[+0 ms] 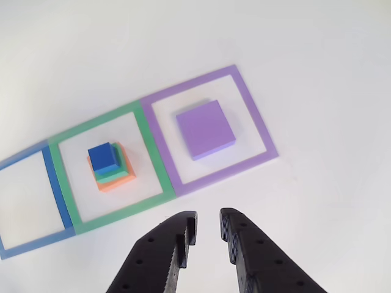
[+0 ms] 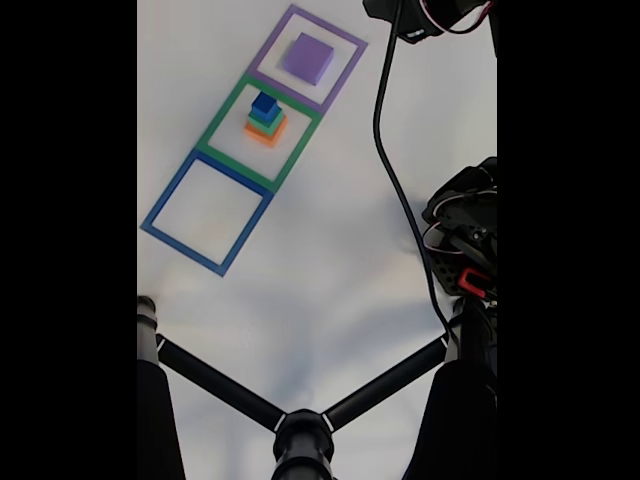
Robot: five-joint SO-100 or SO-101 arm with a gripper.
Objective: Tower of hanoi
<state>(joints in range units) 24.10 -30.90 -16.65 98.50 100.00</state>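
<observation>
— Fixed view first: how many blocks?
— Four. One purple block (image 2: 307,57) lies alone in the purple outline (image 2: 345,75); orange (image 2: 266,132), green (image 2: 265,118) and blue (image 2: 264,102) are stacked in the green outline (image 2: 228,117).
— Outlines?
— Three; the blue outline (image 2: 168,199) holds nothing.
— Gripper (image 1: 208,232)?
— Fingers spread, holding nothing, above the table (image 1: 317,73) near the outlines.

Foam blocks: four in all.
Purple block (image 1: 206,129): one, the biggest, lying alone.
Orange block (image 1: 116,180): one, at the bottom of a pile.
Green block (image 1: 113,174): one, in the middle of the pile.
Blue block (image 1: 104,157): one, the smallest, on top.
Piles: one, three blocks high.
Tape squares: three, one blue (image 1: 54,183), one green (image 1: 153,152), one purple (image 1: 256,122).
</observation>
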